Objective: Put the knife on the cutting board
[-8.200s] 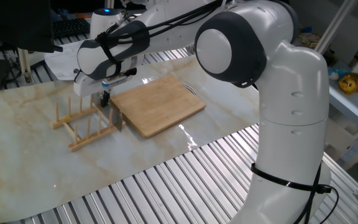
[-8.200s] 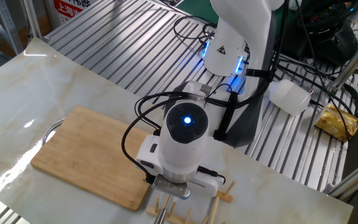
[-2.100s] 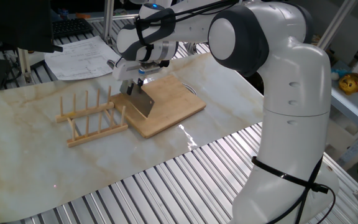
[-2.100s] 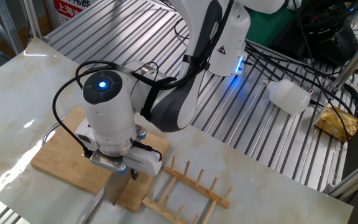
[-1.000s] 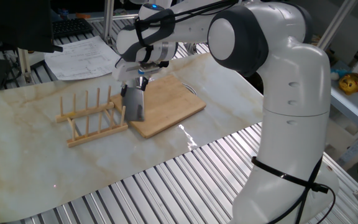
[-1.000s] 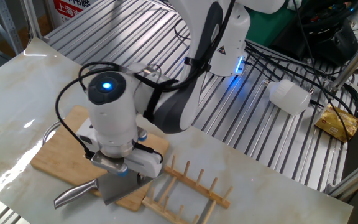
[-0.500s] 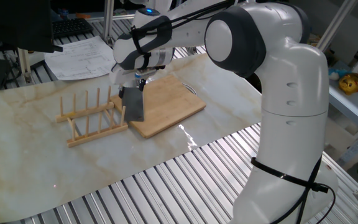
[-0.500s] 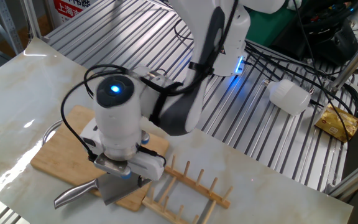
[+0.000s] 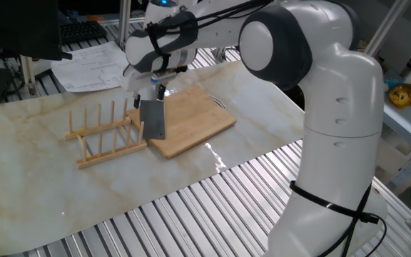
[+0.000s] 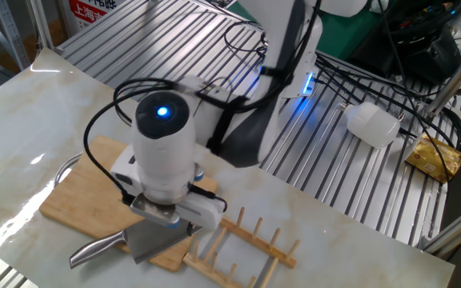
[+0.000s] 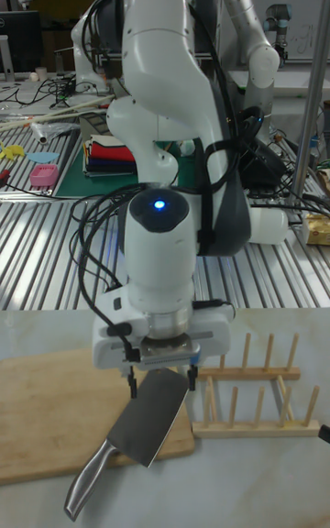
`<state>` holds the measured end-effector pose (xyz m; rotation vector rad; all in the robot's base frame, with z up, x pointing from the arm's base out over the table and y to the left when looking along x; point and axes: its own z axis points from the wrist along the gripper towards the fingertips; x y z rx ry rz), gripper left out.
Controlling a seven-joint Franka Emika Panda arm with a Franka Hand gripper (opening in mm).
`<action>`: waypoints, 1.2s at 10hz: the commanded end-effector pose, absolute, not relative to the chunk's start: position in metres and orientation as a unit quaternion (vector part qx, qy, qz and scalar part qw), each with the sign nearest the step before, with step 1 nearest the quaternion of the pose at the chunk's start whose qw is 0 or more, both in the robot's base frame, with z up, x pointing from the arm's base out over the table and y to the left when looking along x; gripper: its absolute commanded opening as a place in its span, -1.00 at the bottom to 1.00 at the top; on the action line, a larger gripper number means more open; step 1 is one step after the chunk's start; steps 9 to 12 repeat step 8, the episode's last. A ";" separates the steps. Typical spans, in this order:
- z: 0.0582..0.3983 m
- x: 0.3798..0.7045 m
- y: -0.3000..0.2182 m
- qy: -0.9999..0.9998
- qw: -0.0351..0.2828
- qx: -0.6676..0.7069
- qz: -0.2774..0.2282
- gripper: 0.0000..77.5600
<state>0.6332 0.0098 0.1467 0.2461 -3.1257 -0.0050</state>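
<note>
Tall fixed view, knife (image 11: 137,434) below open pincer (image 11: 162,378)

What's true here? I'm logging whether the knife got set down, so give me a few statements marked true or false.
1. The knife lies with its blade on the cutting board. True.
2. The knife stands in the wooden rack. False: it lies flat beside the rack, which holds nothing.
3. The knife's handle sticks out past the board's edge. True.
4. The fingers are clamped on the handle. False: they are spread apart above the blade, and the handle is free.
5. The rack sits on the board. False: it stands on the table beside it.
</note>
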 end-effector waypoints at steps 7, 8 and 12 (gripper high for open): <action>0.177 0.638 0.022 -0.997 0.011 0.081 0.007 0.99; 0.177 0.639 0.022 -0.997 0.012 0.081 0.007 0.99; 0.177 0.639 0.022 -0.997 0.012 0.081 0.007 0.99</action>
